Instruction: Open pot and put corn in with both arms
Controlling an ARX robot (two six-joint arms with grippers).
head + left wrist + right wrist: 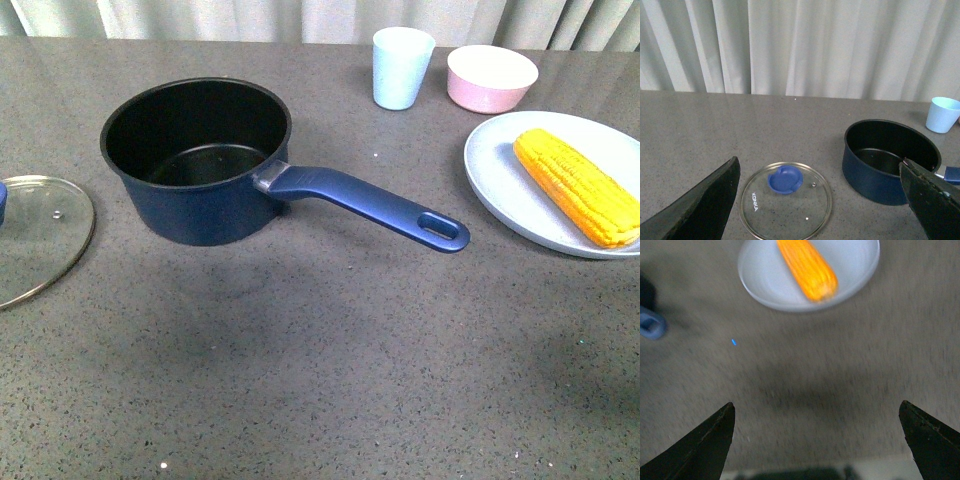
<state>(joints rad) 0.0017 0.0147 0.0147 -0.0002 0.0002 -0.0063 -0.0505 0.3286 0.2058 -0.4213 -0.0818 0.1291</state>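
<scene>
Left gripper [818,161] agape — seen from wrist only.

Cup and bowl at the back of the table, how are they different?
The cup is light blue, and the bowl is pink. The cup is tall and narrow, while the bowl is low and wide. The cup's rim stands higher than the bowl's. Both stand upright with their open mouths up, side by side on the grey table.
</scene>
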